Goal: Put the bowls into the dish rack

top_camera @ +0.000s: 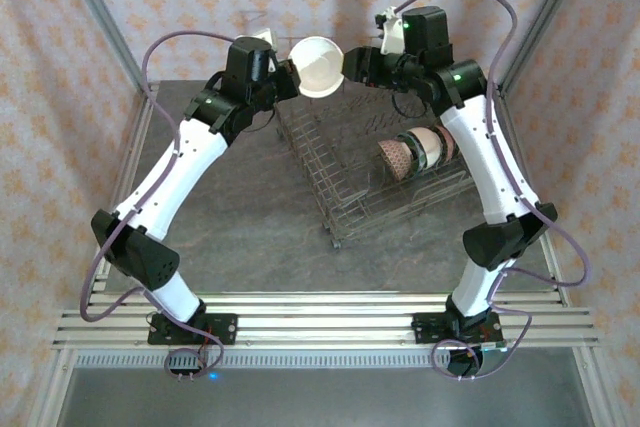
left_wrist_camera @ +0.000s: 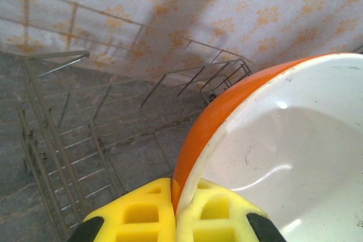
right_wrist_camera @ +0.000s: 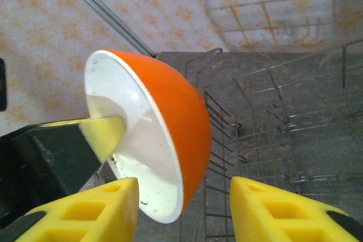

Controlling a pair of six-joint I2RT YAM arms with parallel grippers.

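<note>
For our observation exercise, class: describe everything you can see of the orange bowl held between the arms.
The orange bowl is small, round and glossy like glazed ceramic: plain orange outside, white inside with a few dark scuffs. It is tipped on edge in the air over the far end of the dish rack. The left gripper pinches its rim between yellow fingers. The right gripper stands open astride its lower rim.
</note>
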